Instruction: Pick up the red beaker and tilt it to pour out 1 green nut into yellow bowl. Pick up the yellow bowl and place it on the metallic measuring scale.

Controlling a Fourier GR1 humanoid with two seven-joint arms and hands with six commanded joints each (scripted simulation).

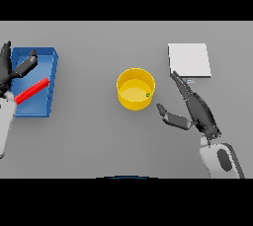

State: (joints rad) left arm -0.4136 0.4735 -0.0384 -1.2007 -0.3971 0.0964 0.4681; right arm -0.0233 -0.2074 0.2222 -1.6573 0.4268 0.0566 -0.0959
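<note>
**Inspector:** Item under review, the yellow bowl [135, 89]. It stands upright on the grey worktop [99, 141], near the middle, well apart from the blue tray [52, 79] at the left and near, but not touching, the metallic measuring scale [189, 59] at the upper right.

**Assistant:** Appearance?

**Inspector:** Round, straight-walled, bright yellow, open-topped. One green nut [147, 94] lies inside, against the right wall. The pour therefore looks done.

**Assistant:** Handling?

**Inspector:** In my judgement light and rigid, with smooth walls that may slip. No handle shows. The sound hold is across the body, thumb on one side of the wall and fingers on the other, kept level so the nut stays in.

**Assistant:** The hands?

**Inspector:** The right hand [197, 109] sits just right of the bowl, fingers straight and spread wide from the thumb, holding nothing. The left hand [11, 72] is over the tray, fingers relaxed and apart, empty. The red beaker [32, 90] lies tilted in the tray.
</note>
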